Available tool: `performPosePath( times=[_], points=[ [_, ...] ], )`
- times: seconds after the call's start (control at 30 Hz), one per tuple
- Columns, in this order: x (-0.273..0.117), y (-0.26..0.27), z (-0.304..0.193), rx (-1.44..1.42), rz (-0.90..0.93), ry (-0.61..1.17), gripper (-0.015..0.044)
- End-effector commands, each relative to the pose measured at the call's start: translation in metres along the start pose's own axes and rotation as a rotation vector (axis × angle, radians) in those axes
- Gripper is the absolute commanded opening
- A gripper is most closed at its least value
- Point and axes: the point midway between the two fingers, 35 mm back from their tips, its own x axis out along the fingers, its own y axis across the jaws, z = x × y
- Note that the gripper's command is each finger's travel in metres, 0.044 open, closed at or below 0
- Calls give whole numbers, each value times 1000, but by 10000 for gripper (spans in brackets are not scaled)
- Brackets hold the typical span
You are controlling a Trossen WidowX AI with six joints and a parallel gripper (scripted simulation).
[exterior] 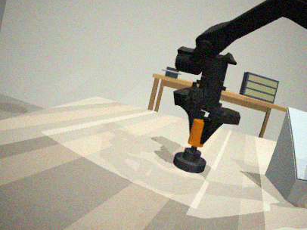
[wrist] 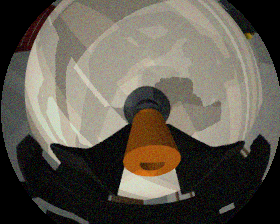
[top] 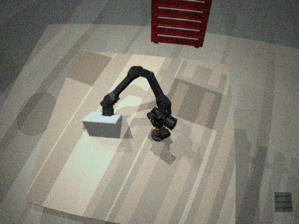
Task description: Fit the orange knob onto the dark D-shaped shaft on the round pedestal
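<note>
Gripping the orange cylindrical knob (top: 157,130) (exterior: 196,133) (wrist: 151,140) from both sides with the black parallel-jaw gripper (top: 157,129) (exterior: 196,132) (wrist: 149,127), fingers partway apart against the knob's wall. Holds the knob above the dark round stepped pedestal (top: 158,137) (exterior: 189,164) (wrist: 131,107), at the top of the visible length of dark shaft (exterior: 194,148). Leaves a gap between knob and pedestal. Cannot determine flat-side alignment or any entry of the shaft into the hole. Extends from the grey box-shaped base (top: 104,129) (exterior: 281,169) via the black jointed arm (top: 137,71) (exterior: 242,25).
</note>
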Motion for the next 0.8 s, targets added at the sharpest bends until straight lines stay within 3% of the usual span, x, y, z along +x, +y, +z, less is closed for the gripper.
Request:
performPosePath(
  times=[0.0, 0.77],
  points=[
    [0, 1, 1, -9, 0, -2, 0],
    [-4, 1, 2, -9, -1, -2, 0]
  ],
)
